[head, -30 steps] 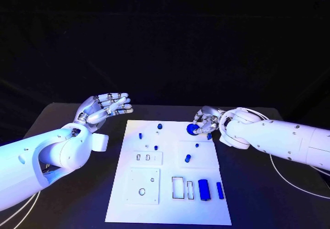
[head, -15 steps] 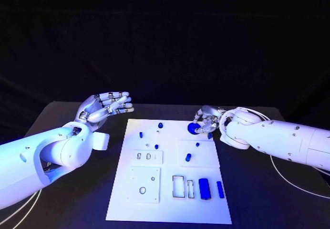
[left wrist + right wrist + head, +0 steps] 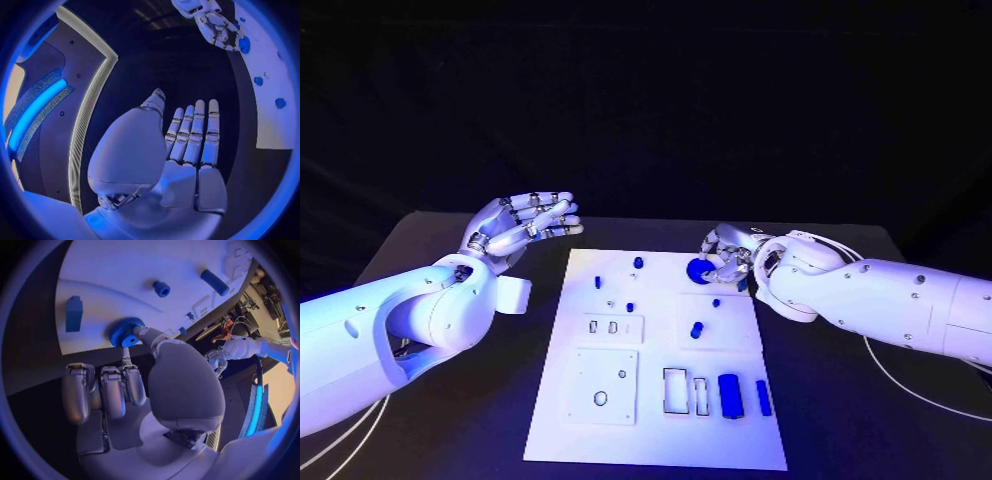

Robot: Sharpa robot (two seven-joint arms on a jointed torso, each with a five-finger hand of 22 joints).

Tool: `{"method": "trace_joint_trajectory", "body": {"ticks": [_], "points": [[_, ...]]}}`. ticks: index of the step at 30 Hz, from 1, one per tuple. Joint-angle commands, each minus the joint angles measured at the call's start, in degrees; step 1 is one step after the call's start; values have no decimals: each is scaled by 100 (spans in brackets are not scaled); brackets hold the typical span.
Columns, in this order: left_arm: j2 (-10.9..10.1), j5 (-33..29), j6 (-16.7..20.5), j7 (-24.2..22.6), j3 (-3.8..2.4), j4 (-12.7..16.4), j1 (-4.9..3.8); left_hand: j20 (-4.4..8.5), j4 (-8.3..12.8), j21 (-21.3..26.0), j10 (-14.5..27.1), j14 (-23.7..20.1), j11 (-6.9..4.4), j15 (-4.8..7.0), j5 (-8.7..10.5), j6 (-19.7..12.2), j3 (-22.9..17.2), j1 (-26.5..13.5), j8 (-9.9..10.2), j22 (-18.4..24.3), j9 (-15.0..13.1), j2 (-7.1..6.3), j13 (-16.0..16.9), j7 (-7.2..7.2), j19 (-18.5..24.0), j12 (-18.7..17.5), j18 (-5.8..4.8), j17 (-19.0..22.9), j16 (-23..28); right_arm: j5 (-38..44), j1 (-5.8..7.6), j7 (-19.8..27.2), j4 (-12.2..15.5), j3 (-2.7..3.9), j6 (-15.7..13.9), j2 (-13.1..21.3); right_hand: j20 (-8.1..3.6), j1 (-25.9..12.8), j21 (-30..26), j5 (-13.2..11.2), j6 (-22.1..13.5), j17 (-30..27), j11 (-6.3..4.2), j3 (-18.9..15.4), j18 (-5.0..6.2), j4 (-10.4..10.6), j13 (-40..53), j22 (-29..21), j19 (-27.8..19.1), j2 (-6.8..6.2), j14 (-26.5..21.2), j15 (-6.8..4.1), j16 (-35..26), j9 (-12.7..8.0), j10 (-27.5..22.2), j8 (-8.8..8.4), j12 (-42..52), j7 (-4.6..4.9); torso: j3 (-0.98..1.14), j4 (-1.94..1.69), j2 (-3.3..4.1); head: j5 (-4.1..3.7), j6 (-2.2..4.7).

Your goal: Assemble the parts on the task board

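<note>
Blue gear [image 3: 700,267] pinched by right hand [image 3: 733,256]; left hand [image 3: 519,226] spread, empty.

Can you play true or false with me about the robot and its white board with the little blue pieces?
1. The right hand holds a round blue gear. True.
2. The left hand is pressing on the task board. False: it is raised beside the board, fingers apart, holding nothing.
3. A blue block lies at the near end of the board. True.
4. The gear lies flat in the middle of the board. False: it is in the right hand at the board's far right edge.
</note>
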State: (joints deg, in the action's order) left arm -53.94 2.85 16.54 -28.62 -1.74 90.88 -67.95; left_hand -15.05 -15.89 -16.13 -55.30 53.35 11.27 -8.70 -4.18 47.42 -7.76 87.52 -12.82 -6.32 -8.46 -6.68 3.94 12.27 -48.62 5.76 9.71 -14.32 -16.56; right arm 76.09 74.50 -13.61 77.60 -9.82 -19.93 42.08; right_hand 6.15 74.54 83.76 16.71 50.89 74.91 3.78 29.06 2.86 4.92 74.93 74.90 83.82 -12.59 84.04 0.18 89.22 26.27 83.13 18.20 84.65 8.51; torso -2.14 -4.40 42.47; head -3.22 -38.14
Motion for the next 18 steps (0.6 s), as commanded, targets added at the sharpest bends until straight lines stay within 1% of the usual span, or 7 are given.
{"method": "trace_joint_trajectory", "body": {"ticks": [1,3,5,10,13,18], "points": [[16,-38,-111,-61,-4,6,-5,-13,-33,-22,6,-38,18,-16,38,-33,-2,59,35,9,-3,-7,-3,224,-26,-26,79,-8,-34,493,11,-82,88,4,-484,-35,-7,-72,37,-32,60,1315,-1,28,-73,5,676,745,70,17,554,-32,26,22,57,9,27,-8,-8,2,-4,11,2],[21,-43,-109,-72,-4,4,-5,-13,-33,-22,6,-38,18,-16,38,-33,-2,59,35,9,-3,-7,-3,224,-26,-26,79,-8,-34,589,31,-116,161,6,-597,-70,-9,-81,40,-36,68,1319,-3,30,-74,6,683,750,73,11,555,-35,27,24,64,11,31,-11,-3,8,-2,22,7],[24,-45,-109,-75,-4,3,-5,-15,-33,-21,12,-49,20,-18,37,-39,-5,64,39,12,-3,2,-3,226,-24,-36,78,-15,-33,647,51,-146,221,9,-638,-98,-13,-106,47,-42,88,1323,-10,33,-76,10,698,761,80,-5,556,-40,28,27,78,16,40,-18,2,9,3,31,13],[32,-48,-107,-95,-4,0,-5,-15,-33,-21,12,-49,20,-18,37,-39,-5,64,39,12,-3,2,-3,226,-24,-36,78,-15,-33,876,93,-258,420,13,-707,-193,-19,-157,54,-44,94,1316,-15,42,-79,35,708,771,87,-6,555,-47,26,25,90,8,46,-22,4,16,2,37,30],[43,-49,-108,-104,-4,-3,-5,-16,-28,-21,12,-54,21,-19,34,-40,-14,76,39,14,-4,13,-3,226,-23,-40,79,-20,-34,1013,108,-324,527,15,-726,-314,-21,-172,63,-44,99,1314,-17,48,-82,44,711,784,97,-2,554,-49,26,25,94,7,48,-24,2,17,0,39,35],[58,-50,-114,-101,-4,-9,-5,-16,-28,-21,12,-54,21,-19,34,-40,-14,76,39,14,-4,13,-3,226,-23,-40,79,-20,-34,1188,109,-399,575,15,-716,-568,-23,-175,58,-42,104,1307,-21,60,-80,47,711,778,92,8,553,-51,24,25,96,6,48,-29,4,10,5,35,45]]}}
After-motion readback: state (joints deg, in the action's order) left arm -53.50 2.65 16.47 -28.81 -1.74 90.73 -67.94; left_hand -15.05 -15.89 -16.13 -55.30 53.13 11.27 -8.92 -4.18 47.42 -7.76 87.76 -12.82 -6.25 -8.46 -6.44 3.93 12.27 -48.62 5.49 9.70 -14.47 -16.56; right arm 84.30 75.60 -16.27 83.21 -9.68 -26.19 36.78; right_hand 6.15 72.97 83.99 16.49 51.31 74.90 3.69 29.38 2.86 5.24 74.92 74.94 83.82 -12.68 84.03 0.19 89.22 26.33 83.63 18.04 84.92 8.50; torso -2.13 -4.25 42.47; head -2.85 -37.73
